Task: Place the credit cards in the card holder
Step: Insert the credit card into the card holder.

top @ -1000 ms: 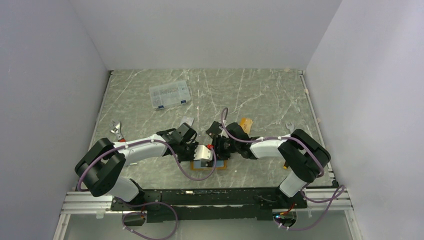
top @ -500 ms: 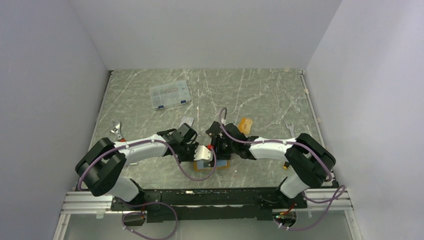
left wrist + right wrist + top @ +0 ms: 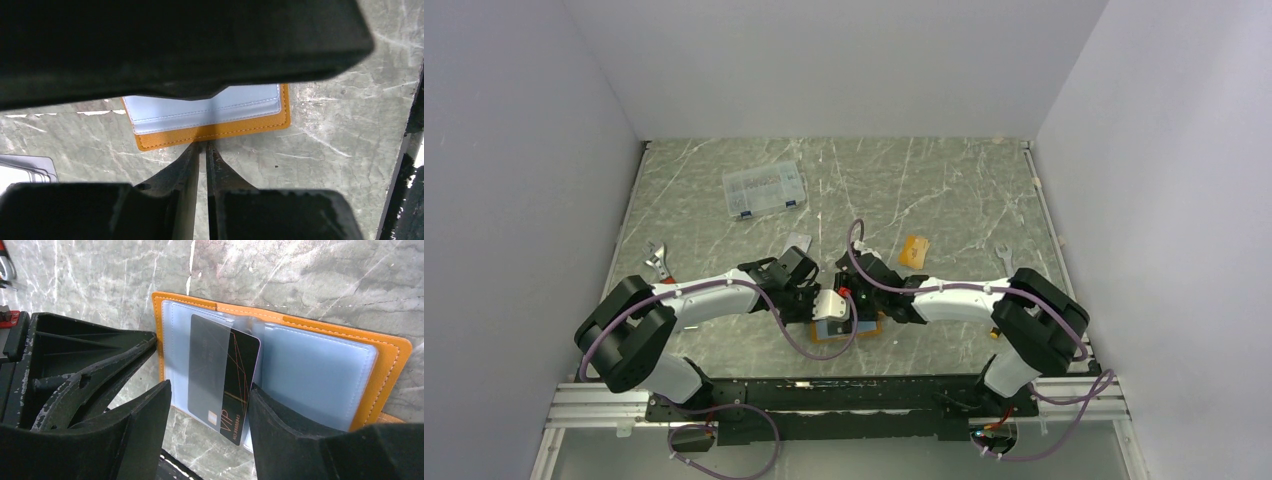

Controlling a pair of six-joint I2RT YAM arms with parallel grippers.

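At the near edge of the grey-green marbled table (image 3: 944,190), arms hide most of the open thick orange fold-over card holder (image 3: 395,365). The left gripper (image 3: 203,147) pinches its rim. The half-sleeved black credit card (image 3: 242,375) points lengthwise toward the right gripper (image 3: 209,390), which is part open, one finger on each side of the card.

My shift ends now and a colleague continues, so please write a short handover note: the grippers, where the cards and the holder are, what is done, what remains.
Left gripper: shut, apparently pinching the orange edge of the card holder, which lies open on the table.
Right gripper: open, one finger on each side of the black card.
Done: the black card is partly under a clear pocket, not fully in.
To do: seat it, then load the orange card and the silver-grey cards, both lying farther back.
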